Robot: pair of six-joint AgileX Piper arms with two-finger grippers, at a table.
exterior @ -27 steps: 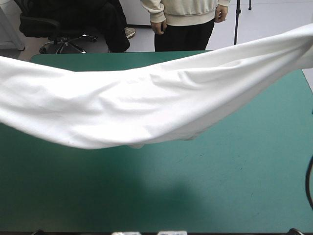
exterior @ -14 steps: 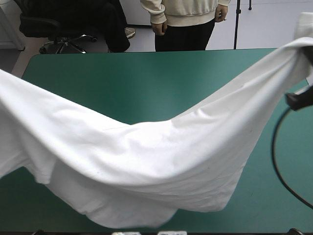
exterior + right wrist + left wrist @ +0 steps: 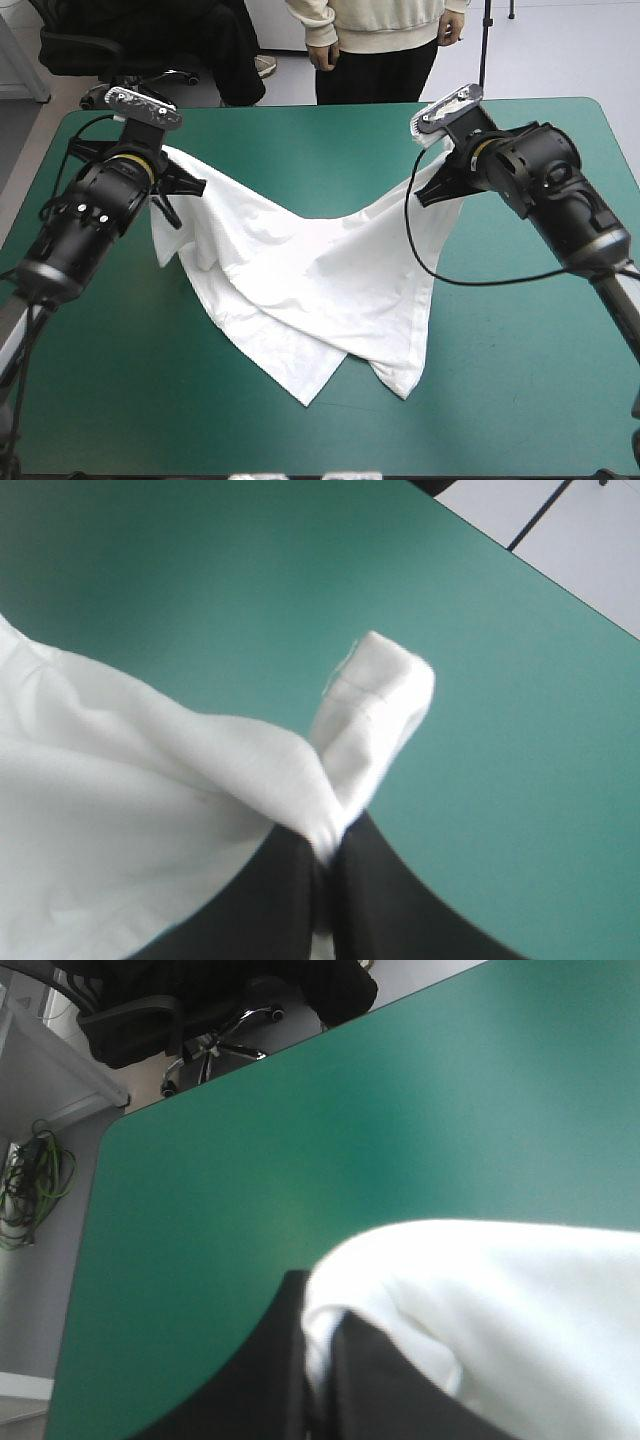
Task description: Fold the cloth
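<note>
T-shirt (image 3: 310, 290): fingers of left gripper (image 3: 318, 1310) (10 o'clock) and right gripper (image 3: 328, 855) (2 o'clock) pinch its corners; best lowered evenly, span taut.

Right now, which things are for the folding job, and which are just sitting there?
For the job: the T-shirt; the left gripper and the right gripper, each shut on it.
Just there: the teal-green table underneath, the office chair and the people behind it.

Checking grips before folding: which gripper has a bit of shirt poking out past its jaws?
The right gripper: a hemmed tab of the T-shirt sticks out ahead of its jaws. At the left gripper it just bulges alongside.
</note>
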